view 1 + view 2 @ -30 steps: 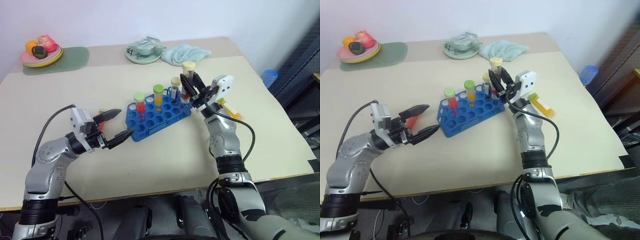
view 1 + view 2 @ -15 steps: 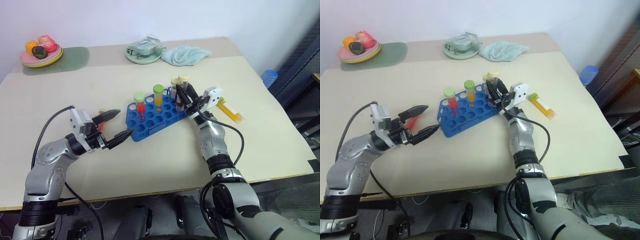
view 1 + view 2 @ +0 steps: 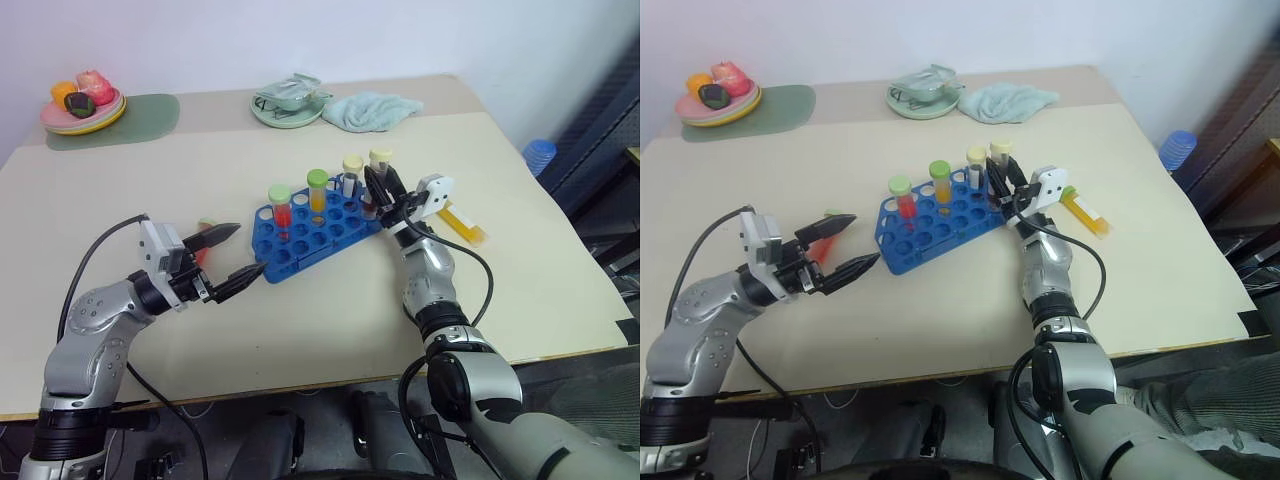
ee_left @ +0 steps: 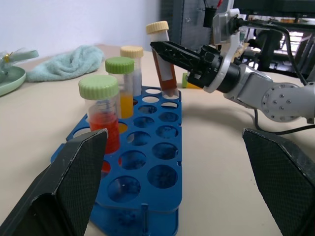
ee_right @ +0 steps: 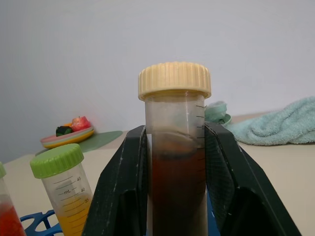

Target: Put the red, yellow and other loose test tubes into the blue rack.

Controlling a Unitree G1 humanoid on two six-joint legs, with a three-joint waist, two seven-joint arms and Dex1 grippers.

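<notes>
From the head cameras, a pale cream counter runs back to a white wall. At its far edge stand a plate of toy food on a green mat, a pale green dish and a crumpled teal towel. The blue rack sits mid-counter, angled, holding a green-capped red tube, a green-capped yellow tube and a cream-capped tube. The right claw is clenched on a cream-capped brown tube at the rack's right end, tilted a little. Just beyond that arm a loose yellow tube lies flat on the counter. The left claw hangs released, fingers spread, near the rack's left end; a red tube lies on the counter under it, mostly hidden.

The left wrist view looks low across the counter through its own spread black fingers. It shows the rack's empty holes up close, the red liquid in the nearest tube, and the brown tube's lower end entering a hole in the rack's far row while the right claw's fingers pinch it. Dark equipment stands behind.

The right wrist view shows the brown tube squeezed between both black fingers, dark liquid filling it to about mid-height, printed graduations on its wall, and the yellow tube's green cap beside it.
</notes>
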